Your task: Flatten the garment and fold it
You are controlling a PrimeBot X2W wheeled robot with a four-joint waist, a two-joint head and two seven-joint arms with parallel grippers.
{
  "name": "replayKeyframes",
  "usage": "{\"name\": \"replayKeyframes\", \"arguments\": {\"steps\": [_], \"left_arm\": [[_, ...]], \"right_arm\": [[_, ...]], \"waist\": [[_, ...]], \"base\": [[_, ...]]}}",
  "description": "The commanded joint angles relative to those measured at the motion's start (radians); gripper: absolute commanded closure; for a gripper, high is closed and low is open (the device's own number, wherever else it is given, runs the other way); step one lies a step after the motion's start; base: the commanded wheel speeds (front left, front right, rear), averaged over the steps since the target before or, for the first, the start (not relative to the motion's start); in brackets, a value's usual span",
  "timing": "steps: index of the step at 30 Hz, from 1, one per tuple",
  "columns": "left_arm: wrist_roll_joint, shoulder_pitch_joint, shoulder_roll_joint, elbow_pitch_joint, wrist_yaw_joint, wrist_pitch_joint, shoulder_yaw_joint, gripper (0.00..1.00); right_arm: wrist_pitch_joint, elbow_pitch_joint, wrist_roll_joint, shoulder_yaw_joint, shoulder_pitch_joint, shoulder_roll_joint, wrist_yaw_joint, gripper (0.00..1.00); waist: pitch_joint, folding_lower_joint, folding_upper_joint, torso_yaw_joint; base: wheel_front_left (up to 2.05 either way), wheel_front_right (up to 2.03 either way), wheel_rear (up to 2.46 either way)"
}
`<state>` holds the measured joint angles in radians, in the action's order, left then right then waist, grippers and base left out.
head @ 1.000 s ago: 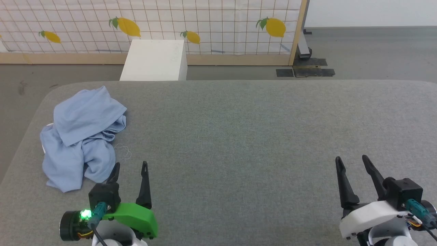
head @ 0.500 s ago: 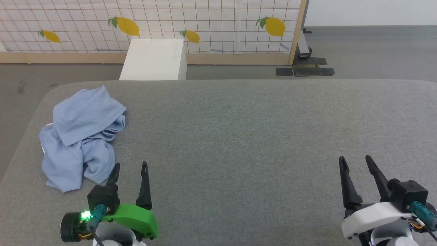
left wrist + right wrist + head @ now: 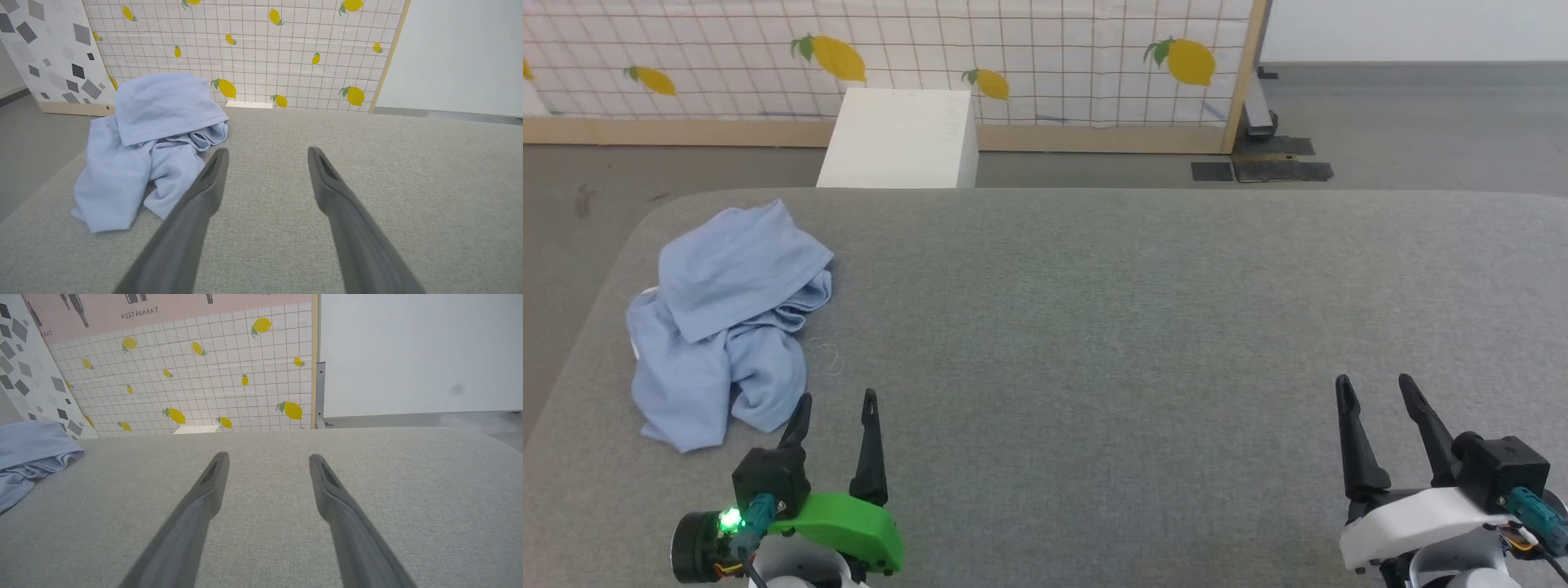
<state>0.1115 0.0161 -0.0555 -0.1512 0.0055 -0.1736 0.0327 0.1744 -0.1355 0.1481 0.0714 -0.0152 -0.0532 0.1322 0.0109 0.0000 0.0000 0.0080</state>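
The crumpled light blue knit T-shirt [image 3: 723, 314] was found unflattened, unfolded on the grey fabric surface [image 3: 1094, 327]; the left tool [image 3: 837, 394] and right tool [image 3: 1374, 379] were held apart, empty.

I count one blue shirt [image 3: 727, 318] at ten o'clock, one white box [image 3: 898, 139] at twelve o'clock, one grey surface [image 3: 1135, 327], and two of mine: left end effector [image 3: 837, 396], right end effector [image 3: 1374, 379].
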Motion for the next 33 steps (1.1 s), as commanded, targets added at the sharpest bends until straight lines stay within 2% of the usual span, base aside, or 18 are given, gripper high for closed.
{"name": "replayKeyframes", "arguments": {"steps": [1, 9, 33], "left_arm": [[0.009, 0.016, 0.004, -0.006, 0.006, -0.012, 0.001, 0.00], [0.010, 0.024, 0.004, -0.014, 0.011, -0.029, -0.007, 0.00], [0.005, 0.007, 0.004, -0.055, -0.001, -0.078, -0.047, 0.00]], "right_arm": [[0.012, -0.005, 0.001, -0.002, 0.022, 0.002, -0.001, 0.00], [0.028, -0.022, -0.010, -0.018, 0.033, 0.002, -0.001, 0.00], [0.078, -0.122, 0.002, -0.094, 0.038, 0.003, -0.001, 0.00]], "waist": [[0.002, 0.0000, 0.0000, 0.013], [0.007, 0.0000, 0.0000, 0.086], [-0.026, 0.0000, 0.0000, 0.436]], "base": [[0.00, 0.00, 0.00], [0.00, 0.00, 0.00], [0.00, 0.00, 0.00]]}}
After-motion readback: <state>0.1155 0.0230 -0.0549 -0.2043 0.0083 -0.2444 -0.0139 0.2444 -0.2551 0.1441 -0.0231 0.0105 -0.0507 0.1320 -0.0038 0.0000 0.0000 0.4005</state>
